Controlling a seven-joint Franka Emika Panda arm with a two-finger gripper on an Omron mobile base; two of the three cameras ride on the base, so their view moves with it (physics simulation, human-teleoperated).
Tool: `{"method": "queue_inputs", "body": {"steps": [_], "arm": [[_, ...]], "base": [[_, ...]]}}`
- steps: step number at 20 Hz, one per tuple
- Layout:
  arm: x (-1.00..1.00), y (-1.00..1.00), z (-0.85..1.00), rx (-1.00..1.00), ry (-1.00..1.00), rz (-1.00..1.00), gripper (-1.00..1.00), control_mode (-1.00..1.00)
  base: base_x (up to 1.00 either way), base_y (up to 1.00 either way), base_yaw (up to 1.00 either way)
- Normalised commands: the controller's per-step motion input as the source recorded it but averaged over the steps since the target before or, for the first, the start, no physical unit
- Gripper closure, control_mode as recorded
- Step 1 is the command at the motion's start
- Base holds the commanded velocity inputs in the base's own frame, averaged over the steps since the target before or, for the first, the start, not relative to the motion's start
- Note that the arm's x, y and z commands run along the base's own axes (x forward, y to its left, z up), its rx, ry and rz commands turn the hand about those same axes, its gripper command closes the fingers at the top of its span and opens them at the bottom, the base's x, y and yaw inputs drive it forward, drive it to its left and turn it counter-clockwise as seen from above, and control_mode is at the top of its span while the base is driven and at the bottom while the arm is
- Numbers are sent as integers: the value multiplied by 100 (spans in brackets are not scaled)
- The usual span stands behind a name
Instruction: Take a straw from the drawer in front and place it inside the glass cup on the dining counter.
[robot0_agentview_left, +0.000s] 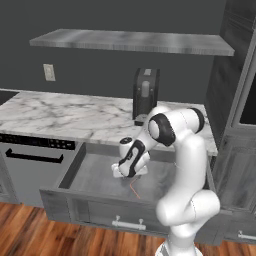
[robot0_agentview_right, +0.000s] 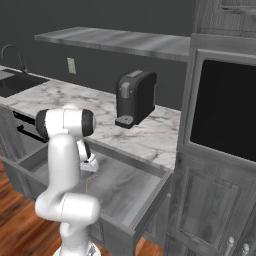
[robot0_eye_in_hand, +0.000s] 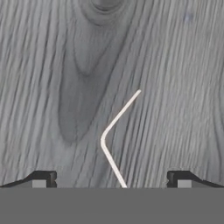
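Observation:
The grey drawer (robot0_agentview_left: 95, 176) (robot0_agentview_right: 131, 189) stands pulled out below the counter, its silver bar handle (robot0_agentview_left: 129, 223) on the front. On its wood-grain floor lies the straw (robot0_eye_in_hand: 117, 119), thin and pale in the hand view with a bend in the middle, and a faint reddish line (robot0_agentview_left: 134, 189) (robot0_agentview_right: 87, 184) in the base views. My gripper (robot0_agentview_left: 118, 171) (robot0_agentview_right: 90, 165) (robot0_eye_in_hand: 111, 179) reaches down into the drawer just above the straw. It is open, the fingertips (robot0_eye_in_hand: 43, 178) wide apart with the straw's near end running between them, untouched. The glass cup is out of view.
A marble counter (robot0_agentview_left: 60, 117) (robot0_agentview_right: 150, 135) runs behind the drawer with a dark coffee machine (robot0_agentview_left: 145, 95) (robot0_agentview_right: 135, 97) on it. A panel with a long black handle (robot0_agentview_left: 34, 157) sits left of the drawer. A tall cabinet with an oven (robot0_agentview_right: 225, 120) stands to the right.

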Motion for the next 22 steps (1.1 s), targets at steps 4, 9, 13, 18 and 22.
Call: {"method": "queue_inputs", "body": {"steps": [4, 9, 13, 18, 22], "arm": [[14, 0, -29, 0, 0, 0, -100, -100], [7, 0, -27, 0, 1, 0, -100, -100], [1, 0, -25, 0, 2, 0, -100, -100], [0, 0, -22, 0, 2, 0, -100, -100], [0, 0, -21, 0, 3, 0, -100, -100]], "base": [[0, 0, 0], [0, 0, 0], [0, 0, 0], [0, 0, 0], [0, 0, 0]]}}
